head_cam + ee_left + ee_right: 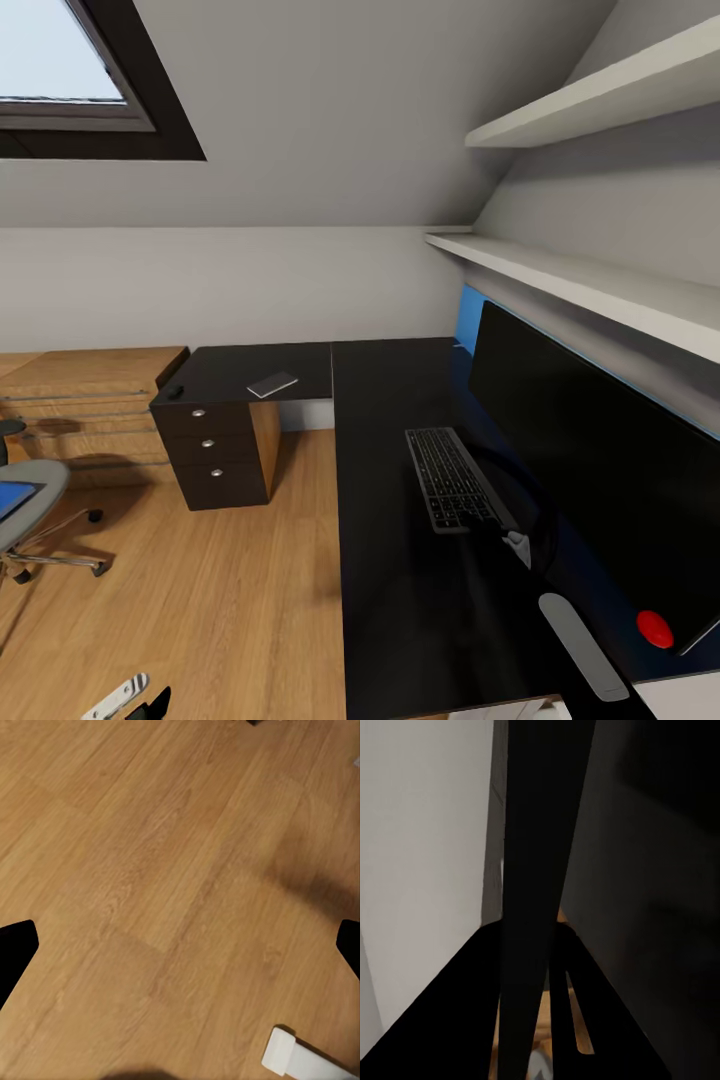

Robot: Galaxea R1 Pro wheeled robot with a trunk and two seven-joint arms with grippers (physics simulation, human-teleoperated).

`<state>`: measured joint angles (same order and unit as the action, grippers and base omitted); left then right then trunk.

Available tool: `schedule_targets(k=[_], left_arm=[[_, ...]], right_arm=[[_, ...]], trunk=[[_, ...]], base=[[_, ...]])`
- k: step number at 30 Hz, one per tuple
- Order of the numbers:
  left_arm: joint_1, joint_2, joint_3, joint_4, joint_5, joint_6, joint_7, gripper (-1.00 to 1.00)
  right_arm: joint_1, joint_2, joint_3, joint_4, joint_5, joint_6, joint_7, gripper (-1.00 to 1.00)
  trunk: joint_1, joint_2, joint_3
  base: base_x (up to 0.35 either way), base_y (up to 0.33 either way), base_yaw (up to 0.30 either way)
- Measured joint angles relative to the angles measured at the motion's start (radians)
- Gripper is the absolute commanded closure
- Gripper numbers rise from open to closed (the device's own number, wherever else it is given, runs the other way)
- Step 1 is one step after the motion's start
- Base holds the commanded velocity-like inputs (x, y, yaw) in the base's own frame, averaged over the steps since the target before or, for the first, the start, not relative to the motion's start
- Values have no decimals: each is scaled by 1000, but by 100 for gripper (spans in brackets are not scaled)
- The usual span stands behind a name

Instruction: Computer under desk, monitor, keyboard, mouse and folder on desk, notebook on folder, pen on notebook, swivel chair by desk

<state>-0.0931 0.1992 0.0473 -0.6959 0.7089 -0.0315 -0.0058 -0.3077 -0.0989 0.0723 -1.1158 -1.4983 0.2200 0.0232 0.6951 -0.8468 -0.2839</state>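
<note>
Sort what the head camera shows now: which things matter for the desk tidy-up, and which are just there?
Job: desk, monitor, keyboard, red mouse, swivel chair with a blue item on its seat.
Just there: drawer unit, wall shelves, skylight.

text: none legible | keyboard [452, 480] keys: too small to read

The surface [400, 560] is glossy black, faintly reflective beside the matt dark keyboard [450, 478]. The monitor [600, 470] screen is smooth black. The floor [210, 600] is pale wood with visible grain. The drawer unit [215, 455] is dark with small metallic knobs. The mouse [655, 628] looks shiny red plastic.
</note>
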Motion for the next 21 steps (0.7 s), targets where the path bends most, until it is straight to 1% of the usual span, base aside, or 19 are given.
schedule_targets(k=[21], left_arm=[[0, 1, 2, -1, 0, 0, 0, -100]], right_arm=[[0, 3, 3, 0, 0, 0, 0, 100]], trunk=[[81, -147, -66]], base=[[0, 0, 0]])
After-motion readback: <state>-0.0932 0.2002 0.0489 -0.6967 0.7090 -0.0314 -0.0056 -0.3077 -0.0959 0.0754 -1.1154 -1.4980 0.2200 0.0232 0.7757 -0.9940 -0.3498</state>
